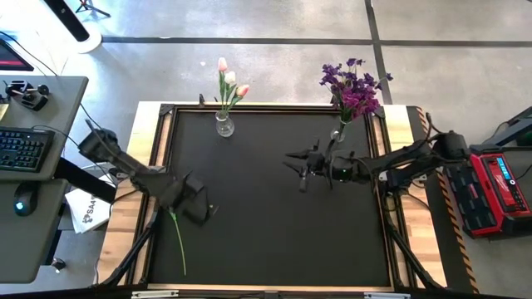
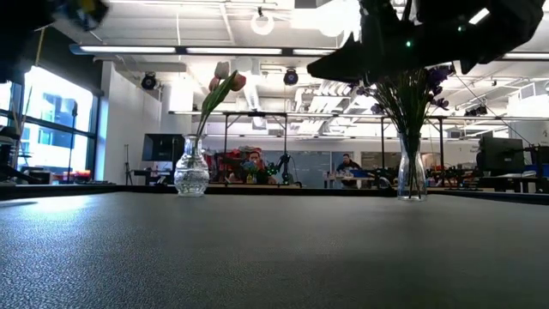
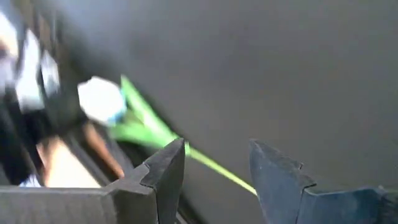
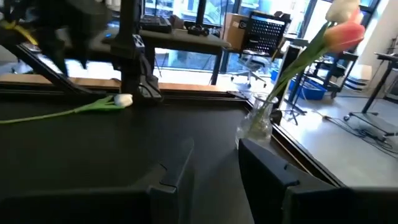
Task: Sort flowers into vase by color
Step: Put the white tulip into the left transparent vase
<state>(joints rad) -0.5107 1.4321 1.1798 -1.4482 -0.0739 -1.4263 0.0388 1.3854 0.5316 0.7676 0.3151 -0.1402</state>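
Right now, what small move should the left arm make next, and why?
Probably lower the left gripper and close on the stem. Its fingers are open with the stem running between them, and the white tulip lies flat on the table, not yet in the vase holding tulips.

The black counter point(image 1: 266, 216) has a matt, finely pebbled top, edged by pale bare wood. 2 clear glass vases, a bumpy round one point(image 2: 191, 174) and a smooth slim one point(image 2: 411, 174), look glossy. The white-budded green flower point(image 4: 93, 107) looks like smooth plastic. The left hand point(image 3: 214, 171) is dark matt plastic.
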